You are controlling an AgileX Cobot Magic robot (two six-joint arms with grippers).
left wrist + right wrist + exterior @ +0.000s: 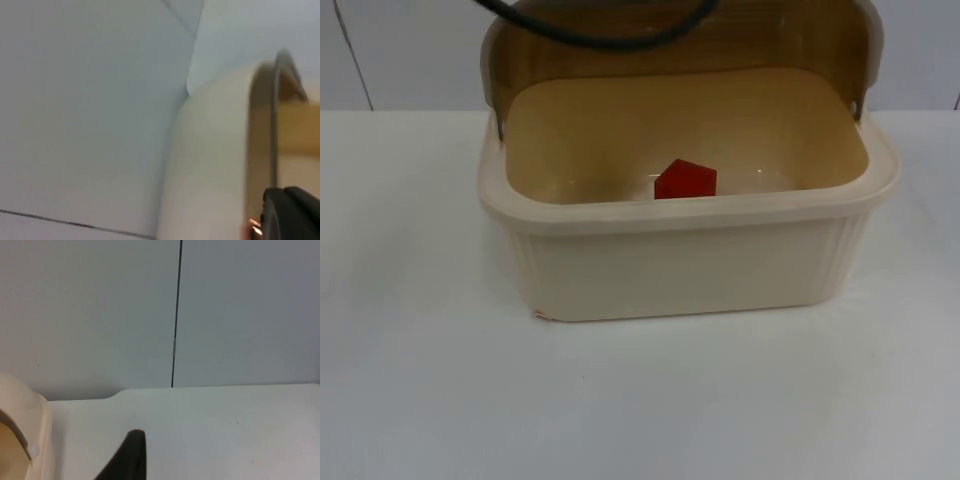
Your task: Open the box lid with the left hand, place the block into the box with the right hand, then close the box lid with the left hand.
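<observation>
Red block [685,180] lies inside cream box [690,265], near front wall. Lid [680,50] stands open at far side. Step in hand, likely: closing. Left gripper [292,215] beside lid edge; right gripper [131,455] waits right of box; left is shut, grip state of right cannot be told. Lid should swing forward smoothly, seating on rim.

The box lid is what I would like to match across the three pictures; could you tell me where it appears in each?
Top view: the box lid stands raised behind the open cream box, above the red block.
Left wrist view: the lid's cream curved edge is seen close up, beside the left gripper's fingertip.
Right wrist view: the lid's rounded end is seen.
Shared landmark: the grey partition wall behind it.
</observation>
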